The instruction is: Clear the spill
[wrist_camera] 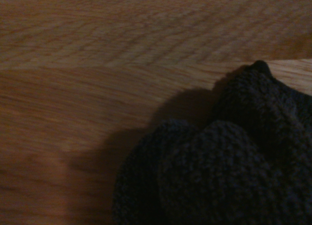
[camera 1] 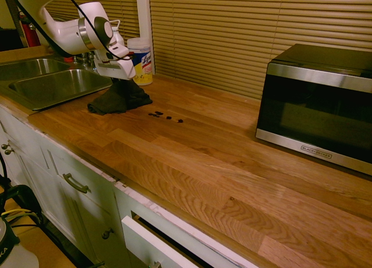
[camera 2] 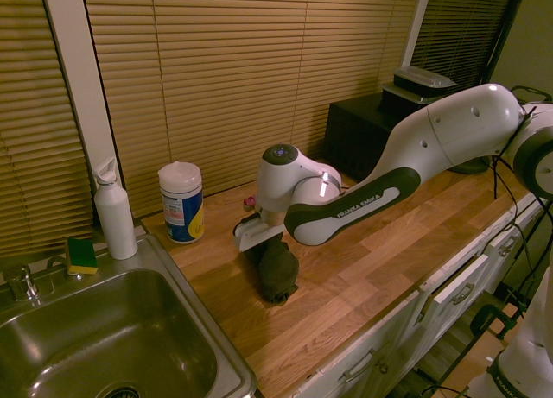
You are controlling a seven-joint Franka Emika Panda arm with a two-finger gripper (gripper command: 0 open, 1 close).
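The jaws point(camera 1: 118, 82) stood clenched on the bunched dark cloth point(camera 1: 119, 99) on the bench point(camera 1: 203, 157), the spill point(camera 1: 165, 116) lying just beside it, its row running toward the microwave point(camera 1: 317, 105).

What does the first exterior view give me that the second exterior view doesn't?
Only the first exterior view shows the spill, a short row of dark specks beside the cloth, and the microwave's front. Only the second shows the sponge behind the sink. Both show the gripper shut on the cloth, the wipes canister and countertop.
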